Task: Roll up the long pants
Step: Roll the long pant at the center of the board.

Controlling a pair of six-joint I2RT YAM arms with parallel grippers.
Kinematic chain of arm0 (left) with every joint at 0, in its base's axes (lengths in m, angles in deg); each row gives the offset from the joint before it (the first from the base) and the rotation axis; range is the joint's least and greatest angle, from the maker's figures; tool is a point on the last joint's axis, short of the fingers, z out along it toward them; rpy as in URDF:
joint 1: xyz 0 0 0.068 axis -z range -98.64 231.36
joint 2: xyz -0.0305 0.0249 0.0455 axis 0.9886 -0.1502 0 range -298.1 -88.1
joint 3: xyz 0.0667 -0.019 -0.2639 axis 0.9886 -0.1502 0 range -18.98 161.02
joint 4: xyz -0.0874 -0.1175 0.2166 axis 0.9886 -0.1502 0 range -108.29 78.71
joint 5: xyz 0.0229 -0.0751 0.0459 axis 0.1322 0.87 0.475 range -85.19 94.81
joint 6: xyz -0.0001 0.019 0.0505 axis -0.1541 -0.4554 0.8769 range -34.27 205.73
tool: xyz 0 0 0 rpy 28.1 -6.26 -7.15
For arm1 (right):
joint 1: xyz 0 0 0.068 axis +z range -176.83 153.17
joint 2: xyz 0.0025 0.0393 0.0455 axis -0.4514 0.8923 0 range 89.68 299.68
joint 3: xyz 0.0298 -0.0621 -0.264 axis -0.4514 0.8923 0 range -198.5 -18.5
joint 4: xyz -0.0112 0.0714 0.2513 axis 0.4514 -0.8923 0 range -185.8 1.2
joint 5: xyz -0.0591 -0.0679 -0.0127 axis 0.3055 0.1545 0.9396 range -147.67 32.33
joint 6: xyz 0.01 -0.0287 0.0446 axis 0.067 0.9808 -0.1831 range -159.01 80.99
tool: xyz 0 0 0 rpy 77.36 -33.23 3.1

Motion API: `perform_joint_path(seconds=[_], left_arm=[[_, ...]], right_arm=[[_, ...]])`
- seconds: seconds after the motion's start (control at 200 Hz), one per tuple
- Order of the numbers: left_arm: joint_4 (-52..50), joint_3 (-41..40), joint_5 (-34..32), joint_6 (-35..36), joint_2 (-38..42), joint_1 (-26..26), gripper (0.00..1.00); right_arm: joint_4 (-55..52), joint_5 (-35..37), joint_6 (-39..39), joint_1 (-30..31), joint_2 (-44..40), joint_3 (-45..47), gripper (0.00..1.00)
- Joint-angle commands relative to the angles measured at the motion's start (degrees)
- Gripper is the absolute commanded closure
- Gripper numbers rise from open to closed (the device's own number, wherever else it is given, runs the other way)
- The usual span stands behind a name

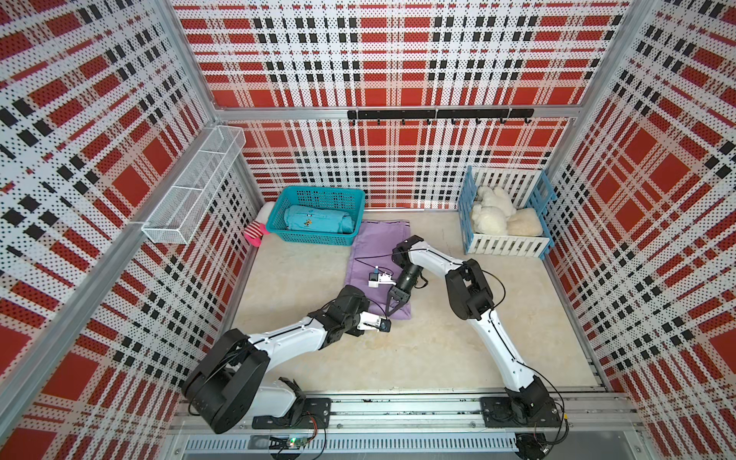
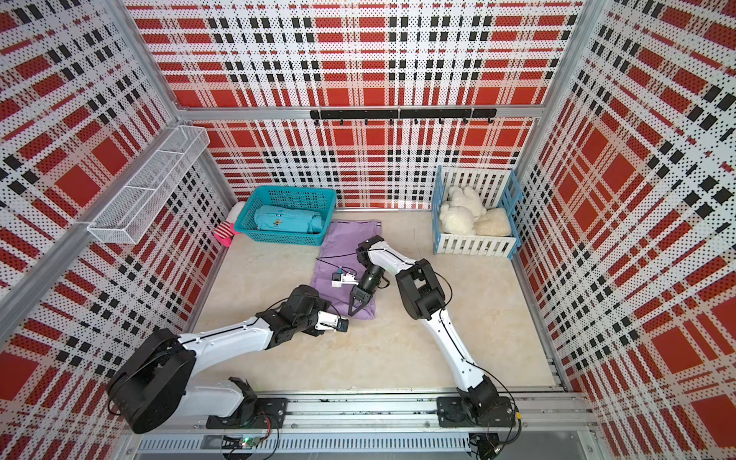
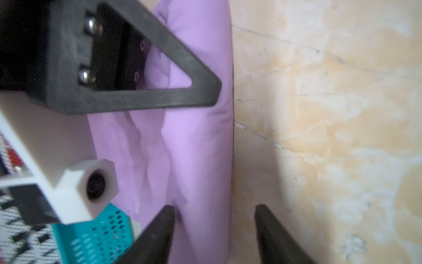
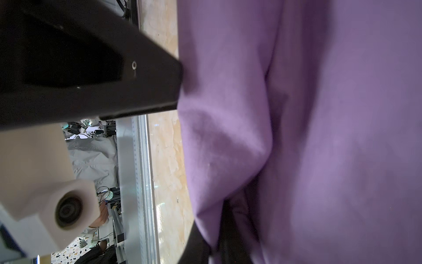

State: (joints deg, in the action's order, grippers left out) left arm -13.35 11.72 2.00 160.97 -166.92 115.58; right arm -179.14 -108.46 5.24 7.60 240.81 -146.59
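Note:
The long pants (image 1: pixel 378 247) (image 2: pixel 350 239) lie as a lilac strip on the table, running from beside the teal basket toward the front. My right gripper (image 1: pixel 389 312) (image 2: pixel 352 310) is at their near edge. In the right wrist view the gripper (image 4: pixel 217 228) is shut, with a fold of the pants (image 4: pixel 342 114) pinched in it. My left gripper (image 3: pixel 214 210) is open beside it, one finger on the pants (image 3: pixel 194 137), the other over bare table, straddling the cloth's edge. In both top views the left wrist (image 1: pixel 354 306) hides its fingers.
A teal basket (image 1: pixel 322 190) at the back left holds a teal rolled garment (image 1: pixel 318 219). A pink striped sock (image 1: pixel 255 233) lies left of it. A white and blue crate (image 1: pixel 506 245) with plush toys stands back right. A wire shelf (image 1: pixel 191 187) hangs on the left wall.

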Motion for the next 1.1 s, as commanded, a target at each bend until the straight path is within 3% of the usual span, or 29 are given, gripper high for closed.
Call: perform_joint_path(seconds=[0.0,0.175,0.281,0.361,0.411,0.441,0.456,0.656,0.887,0.987,1.092], left_arm=[[-1.07,1.90,2.96,1.47,-3.01,-2.45,0.60],[-2.86,3.62,8.36,1.67,-6.92,-5.62,0.81],[-3.61,4.65,9.24,1.75,-8.89,-6.27,1.00],[-5.74,6.06,11.20,1.66,-9.51,-7.25,1.00],[-7.97,7.48,12.47,1.29,-9.94,-7.95,1.00],[-9.02,8.22,13.09,1.24,-10.27,-8.31,1.00],[-9.47,8.48,13.28,1.30,-10.40,-8.49,1.00],[-15.21,13.57,16.92,0.57,-12.80,-10.73,1.00],[-25.23,23.53,21.14,0.23,-19.50,-13.01,1.00],[-31.68,30.21,22.90,-0.77,-24.34,-13.78,1.00],[-40.18,39.35,24.09,-1.82,-30.77,-13.79,1.00]], right_arm=[[0.92,-0.02,0.49,0.81,1.31,0.35,0.96],[1.30,-0.74,0.94,0.81,-0.19,2.09,0.92],[3.70,-0.53,-0.30,0.63,-2.15,4.07,0.89],[6.15,0.18,-1.55,-0.16,-4.69,6.37,0.81],[7.99,0.16,-2.35,-1.10,-6.86,8.72,0.47],[9.50,0.14,-2.96,-1.76,-8.48,10.47,0.11],[10.28,0.14,-3.27,-2.20,-9.34,11.43,0.07],[22.83,2.10,-10.07,-9.10,-23.83,27.53,0.05],[35.26,12.83,-18.53,-15.71,-43.97,43.92,0.03],[42.43,25.13,-23.42,-14.65,-54.68,50.13,0.03],[56.58,45.97,-24.96,-5.93,-71.12,61.88,0.02]])
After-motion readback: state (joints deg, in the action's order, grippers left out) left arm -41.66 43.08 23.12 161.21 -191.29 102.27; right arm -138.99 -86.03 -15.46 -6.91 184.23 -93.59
